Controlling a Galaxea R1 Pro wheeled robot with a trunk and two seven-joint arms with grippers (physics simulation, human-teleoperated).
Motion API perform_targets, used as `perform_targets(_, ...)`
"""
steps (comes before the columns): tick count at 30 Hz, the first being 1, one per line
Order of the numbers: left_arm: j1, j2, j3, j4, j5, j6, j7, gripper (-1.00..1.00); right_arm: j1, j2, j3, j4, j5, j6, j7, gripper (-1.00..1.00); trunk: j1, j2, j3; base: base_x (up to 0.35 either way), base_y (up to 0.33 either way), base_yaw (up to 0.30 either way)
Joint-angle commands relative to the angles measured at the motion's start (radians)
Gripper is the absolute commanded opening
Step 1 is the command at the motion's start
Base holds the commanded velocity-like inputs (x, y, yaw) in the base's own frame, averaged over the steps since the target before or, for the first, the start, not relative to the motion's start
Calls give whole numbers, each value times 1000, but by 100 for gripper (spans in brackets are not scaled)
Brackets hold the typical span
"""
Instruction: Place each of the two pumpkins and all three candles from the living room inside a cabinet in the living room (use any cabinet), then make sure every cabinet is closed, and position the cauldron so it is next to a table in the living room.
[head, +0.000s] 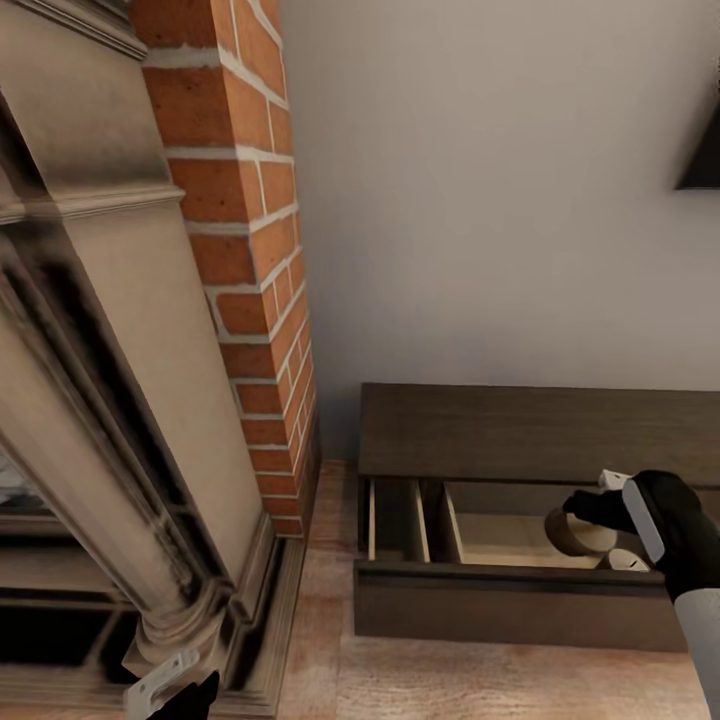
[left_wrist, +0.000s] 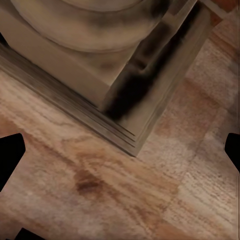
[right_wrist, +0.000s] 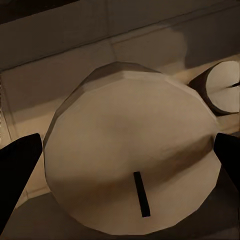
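The right gripper (head: 585, 507) clasps a candle (head: 578, 532) over the open cabinet (head: 520, 600) drawer, another candle (head: 627, 561) just right; brick fireplace (head: 240, 260) stands left. Left gripper (left_wrist: 120, 160) spread above floor (left_wrist: 150, 200).

The left wrist view looks down on a wood-plank floor (left_wrist: 125, 200) with a darker knot-like stain in its grain. On the floor stands the square plinth (left_wrist: 145, 85) of a stone fireplace column, its corner edge darkened by what may be soot, with thin stepped mouldings along its foot. Above it sits the rounded column base (left_wrist: 85, 25). The left gripper (left_wrist: 120, 152) hangs over the boards, its dark fingertips (left_wrist: 10, 157) wide apart at opposite edges, nothing between them.
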Motion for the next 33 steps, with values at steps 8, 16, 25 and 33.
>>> perform_targets(8,-1,0,-1,0,1,2,0,100,-44,2,0,94,3,0,-1,-100,0,0,0,47,-86,0)
perform_targets(16,-1,-2,-2,0,1,2,-2,100,-53,45,1,127,6,0,-3,-100,0,0,0,15,-14,0)
perform_targets(25,-7,0,-63,0,-2,2,2,100,-113,69,0,327,9,-114,-10,-100,0,0,0,118,-111,0)
perform_targets(33,-76,-1,-165,12,-2,13,3,100,-127,102,0,382,13,-156,-59,-100,0,0,0,6,-6,0)
